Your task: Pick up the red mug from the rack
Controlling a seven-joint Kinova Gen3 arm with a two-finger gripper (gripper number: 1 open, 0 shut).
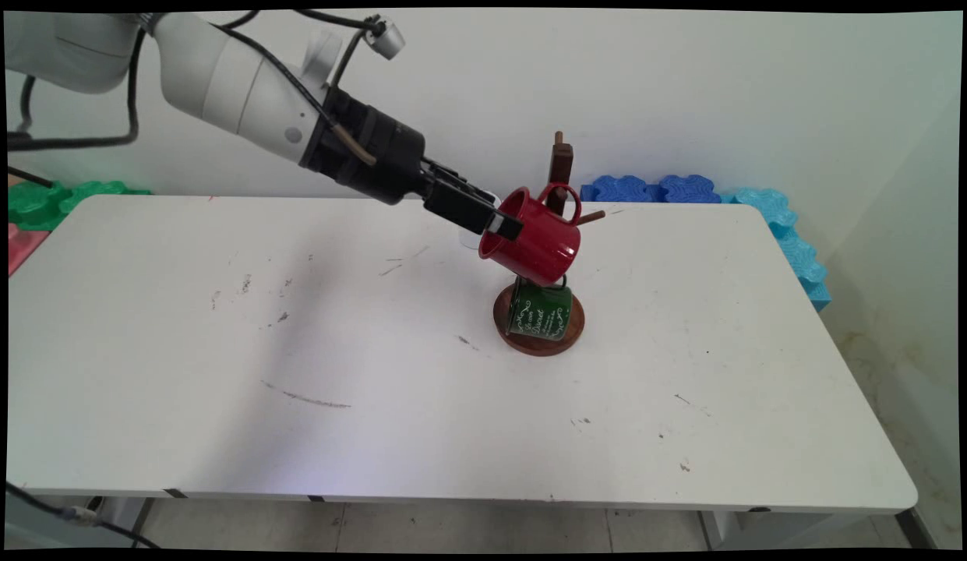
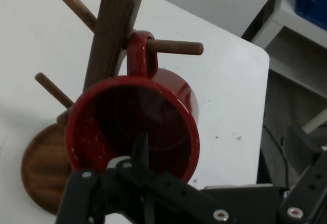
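Your black two-finger claw [image 1: 505, 224] is clamped on the rim of the glossy red enamel mug [image 1: 539, 238], one finger inside and one outside. The mug hangs tilted, its handle looped over a peg of the dark wooden mug tree [image 1: 562, 167]. Below, a green lettered mug [image 1: 539, 313] sits above the tree's round base on the white counter [image 1: 374, 351].

Arm: smooth white rounded links with a small grey circular mark near the wrist. Black cylindrical wrist section follows, with a short tan-coloured connector on its side. Black cables run along the white housing and loop up to a small silver-grey cylindrical fitting above the wrist. End effector [image 1: 505, 224]: black, angular linkage plates joined with silver screws; light pad on one fingertip.
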